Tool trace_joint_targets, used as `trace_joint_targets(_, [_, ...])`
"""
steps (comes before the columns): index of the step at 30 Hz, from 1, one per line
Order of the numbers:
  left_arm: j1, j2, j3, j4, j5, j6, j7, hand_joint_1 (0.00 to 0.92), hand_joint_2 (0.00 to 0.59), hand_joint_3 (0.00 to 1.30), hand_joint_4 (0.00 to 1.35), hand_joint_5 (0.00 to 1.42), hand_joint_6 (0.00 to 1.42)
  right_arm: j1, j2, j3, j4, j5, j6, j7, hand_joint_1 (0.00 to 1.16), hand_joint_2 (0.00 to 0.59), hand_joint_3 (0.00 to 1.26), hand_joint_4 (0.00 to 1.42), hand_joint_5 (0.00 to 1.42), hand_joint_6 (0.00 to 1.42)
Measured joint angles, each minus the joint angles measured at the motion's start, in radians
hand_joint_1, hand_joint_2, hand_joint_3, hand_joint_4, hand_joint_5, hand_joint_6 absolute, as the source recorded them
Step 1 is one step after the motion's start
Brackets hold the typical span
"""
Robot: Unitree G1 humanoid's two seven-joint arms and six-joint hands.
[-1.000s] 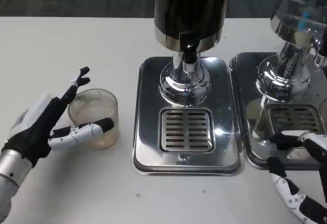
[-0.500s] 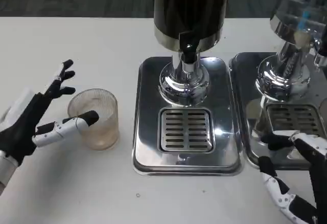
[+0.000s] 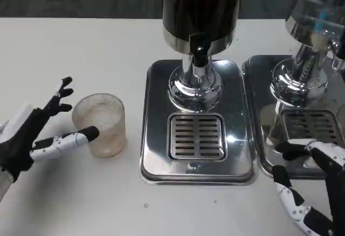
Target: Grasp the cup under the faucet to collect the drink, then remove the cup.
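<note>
- Cut off: my right hand [image 3: 304, 185] runs out of the bottom right corner, so I see only part of it; the second dispenser [image 3: 315, 42] is clipped by the right edge, and the dark tank [image 3: 202, 7] of the middle one by the top
- Hard to judge: whether the lower finger [image 3: 67, 140] of my left hand [image 3: 32, 136] touches the cup [image 3: 101, 124] or just overlaps it; I cannot tell
- The cup stands upright on the white table [image 3: 70, 47], left of the drip tray [image 3: 197, 125], not under the faucet [image 3: 199, 55]
- Change over the last second: left hand has drawn back to the left, away from the cup; the upper fingers, which reached over the rim, are now clear of it. Cup has not moved. Right hand shifted slightly at the front of the right tray
- Left fingers: spread wide, holding nothing
- Right fingers: apart, nothing between them, near the front edge of the right tray [image 3: 269, 155]
</note>
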Motion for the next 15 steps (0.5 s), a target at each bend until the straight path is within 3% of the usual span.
trace_joint_targets(15, [-0.069,0.008,-0.059,0.051,0.083,0.041,0.030,0.264,0.016,0.00,0.00,0.17,0.15,0.006,0.002,0.012,-0.009,-0.002,0.012,-0.008,0.51,0.390,0.59,0.60,0.53,0.52])
